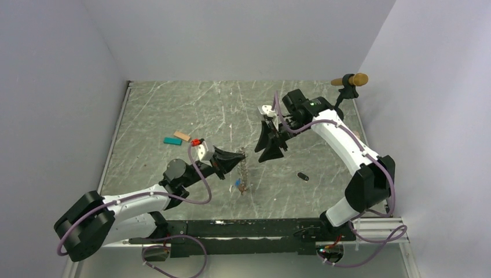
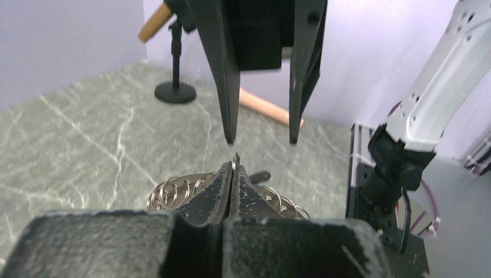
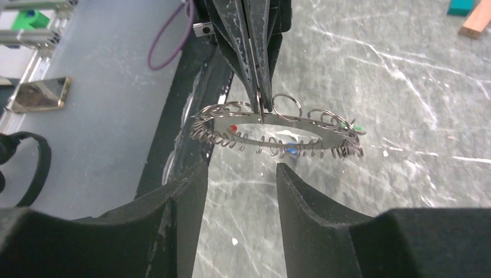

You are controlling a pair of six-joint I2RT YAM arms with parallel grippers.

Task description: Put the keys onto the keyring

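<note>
The keyring (image 3: 272,136) is a flat metal loop edged with many small split rings, held up off the table. My left gripper (image 2: 234,168) is shut on its rim, and the loop (image 2: 173,191) spreads to both sides of the fingers. Small red (image 3: 233,128), blue (image 3: 291,150) and green (image 3: 356,126) key heads show along the loop. My right gripper (image 3: 240,168) stands open just short of the keyring with nothing between its fingers. From above, the right gripper (image 1: 263,146) faces the left gripper (image 1: 242,155) with the keyring (image 1: 243,171) between them. A black key (image 1: 303,176) lies on the table.
A teal block (image 1: 172,141) and a tan block (image 1: 182,136) lie left of the grippers. A black round-based stand (image 1: 347,87) with a wooden peg stands at the back right. The metal rail (image 1: 249,229) runs along the near table edge.
</note>
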